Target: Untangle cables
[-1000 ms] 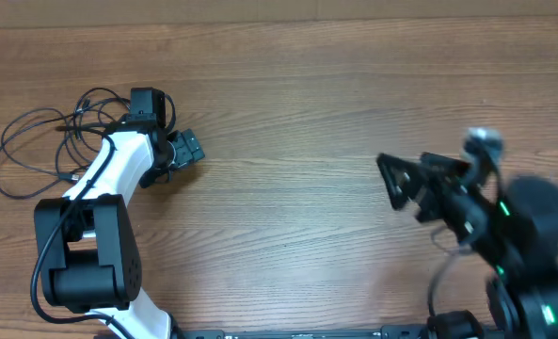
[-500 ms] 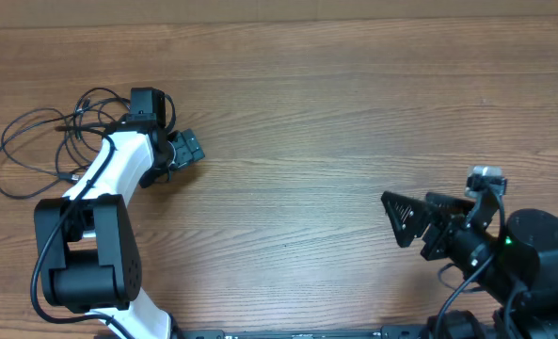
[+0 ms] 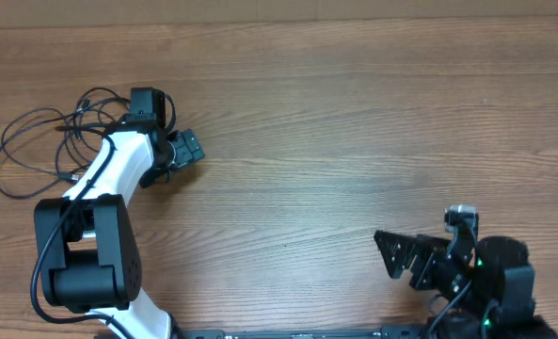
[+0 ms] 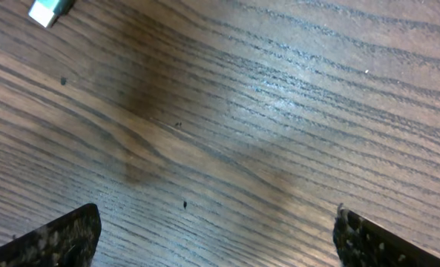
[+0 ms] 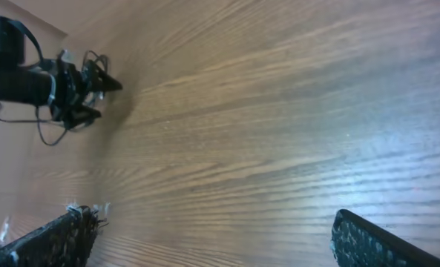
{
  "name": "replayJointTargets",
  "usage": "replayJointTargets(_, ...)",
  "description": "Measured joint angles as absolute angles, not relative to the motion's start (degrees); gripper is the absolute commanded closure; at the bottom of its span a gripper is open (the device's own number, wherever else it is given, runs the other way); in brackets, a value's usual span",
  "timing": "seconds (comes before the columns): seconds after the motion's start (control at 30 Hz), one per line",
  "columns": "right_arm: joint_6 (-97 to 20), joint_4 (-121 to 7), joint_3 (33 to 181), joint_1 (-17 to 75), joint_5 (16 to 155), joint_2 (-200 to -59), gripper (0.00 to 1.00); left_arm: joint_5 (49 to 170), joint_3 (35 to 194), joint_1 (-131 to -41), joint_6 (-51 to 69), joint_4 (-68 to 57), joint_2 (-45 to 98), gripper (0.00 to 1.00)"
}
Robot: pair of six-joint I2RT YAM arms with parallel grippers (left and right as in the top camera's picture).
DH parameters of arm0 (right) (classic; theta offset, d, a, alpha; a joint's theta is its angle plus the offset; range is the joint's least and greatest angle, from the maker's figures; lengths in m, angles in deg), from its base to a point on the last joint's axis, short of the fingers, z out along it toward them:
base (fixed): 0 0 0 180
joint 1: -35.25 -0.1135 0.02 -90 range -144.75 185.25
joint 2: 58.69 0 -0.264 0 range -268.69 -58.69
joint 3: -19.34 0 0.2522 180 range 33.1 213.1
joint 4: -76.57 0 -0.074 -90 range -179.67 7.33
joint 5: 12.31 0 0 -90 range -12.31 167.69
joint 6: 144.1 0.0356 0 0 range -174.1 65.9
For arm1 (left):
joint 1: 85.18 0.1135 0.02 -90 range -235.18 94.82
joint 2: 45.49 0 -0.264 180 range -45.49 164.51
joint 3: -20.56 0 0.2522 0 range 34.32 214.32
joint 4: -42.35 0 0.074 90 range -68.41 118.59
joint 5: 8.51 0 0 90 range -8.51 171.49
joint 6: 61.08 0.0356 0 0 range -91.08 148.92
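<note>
The cables [image 3: 39, 141] are thin black cords lying in loose overlapping loops at the table's far left, partly hidden under my left arm. My left gripper [image 3: 173, 158] hovers just right of them, open and empty. In the left wrist view its two fingertips [image 4: 64, 237] stand wide apart over bare wood, and a silver plug [image 4: 50, 10] shows at the top left corner. My right gripper [image 3: 403, 258] is open and empty near the front right edge, far from the cables. From the right wrist, the cables [image 5: 60, 126] look small and distant beside the left arm [image 5: 27, 80].
The wooden table [image 3: 316, 122] stretches between the two arms. The left arm's white link and black base [image 3: 86, 254] stand at the front left, close to the cable loops. A wall edge [image 3: 279, 9] runs along the far side.
My right arm has pulled back toward the table's front edge and lowered, jaws still wide. The left arm and the cables have not moved.
</note>
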State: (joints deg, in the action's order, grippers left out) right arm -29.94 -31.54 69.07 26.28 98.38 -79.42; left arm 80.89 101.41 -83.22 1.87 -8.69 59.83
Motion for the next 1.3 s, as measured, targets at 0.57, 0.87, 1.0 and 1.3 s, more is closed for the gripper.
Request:
replayJointTargets(0.57, -29.5, -31.6, 52.6, 26.3, 99.9, -70.9, 0.00, 80.9, 101.4, -83.2, 1.9, -8.7, 59.8, 0.00)
replayJointTargets(0.87, -28.6, -33.3, 50.4, 26.3, 101.4, -68.9, 0.00, 80.9, 101.4, -83.2, 1.9, -8.7, 59.8, 0.01)
replayJointTargets(1.0, -28.6, -37.2, 50.3, 26.3, 101.5, -62.5, 0.00, 80.9, 101.4, -83.2, 1.9, -8.7, 59.8, 0.01)
replayJointTargets(1.3, -28.5, -52.8, 49.9, 27.0, 101.5, -59.5, 0.00, 80.9, 101.4, -83.2, 1.9, -8.7, 59.8, 0.00)
